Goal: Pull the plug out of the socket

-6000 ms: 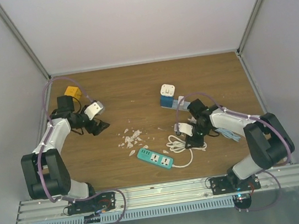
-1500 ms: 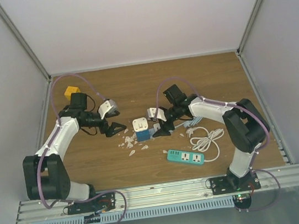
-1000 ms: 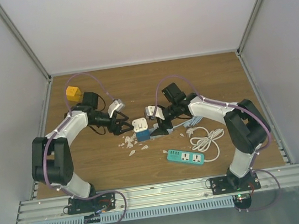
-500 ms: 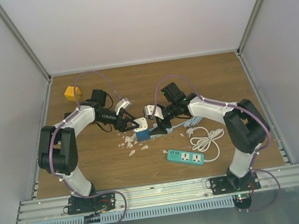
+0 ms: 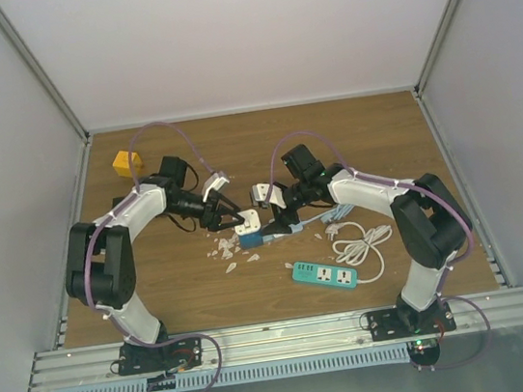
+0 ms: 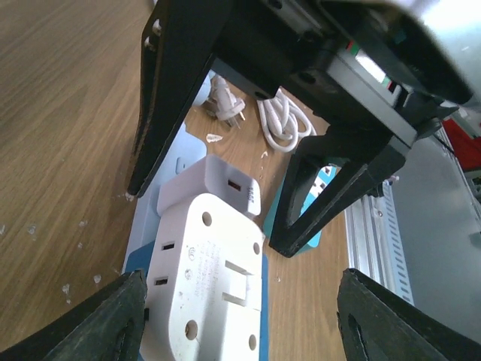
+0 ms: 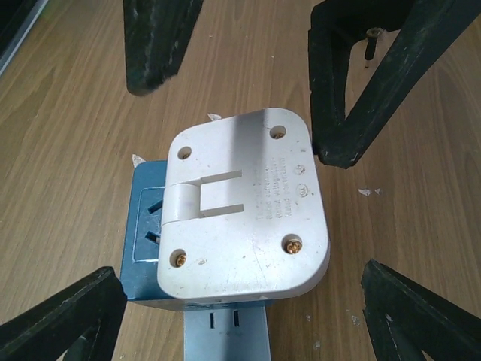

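Note:
A white plug (image 5: 249, 222) sits in a blue socket block (image 5: 251, 240) at mid table, with a pale blue strip running to the right of it. My left gripper (image 5: 227, 212) is open and straddles the plug (image 6: 207, 282) from the left. Its left finger (image 6: 113, 320) is close beside the plug and its right finger (image 6: 383, 320) stands well off. My right gripper (image 5: 275, 217) comes from the other side, also open. Its fingertips (image 7: 64, 323) flank the plug's right end without touching. Neither gripper holds anything.
A teal power strip (image 5: 324, 274) with a coiled white cord (image 5: 360, 239) lies to the front right. White scraps (image 5: 226, 252) litter the wood near the socket. A yellow block (image 5: 126, 162) sits at the back left. White walls enclose three sides.
My left gripper has swung right from the yellow block's side to the plug, and its jaws have narrowed. The right gripper has edged closer to the plug.

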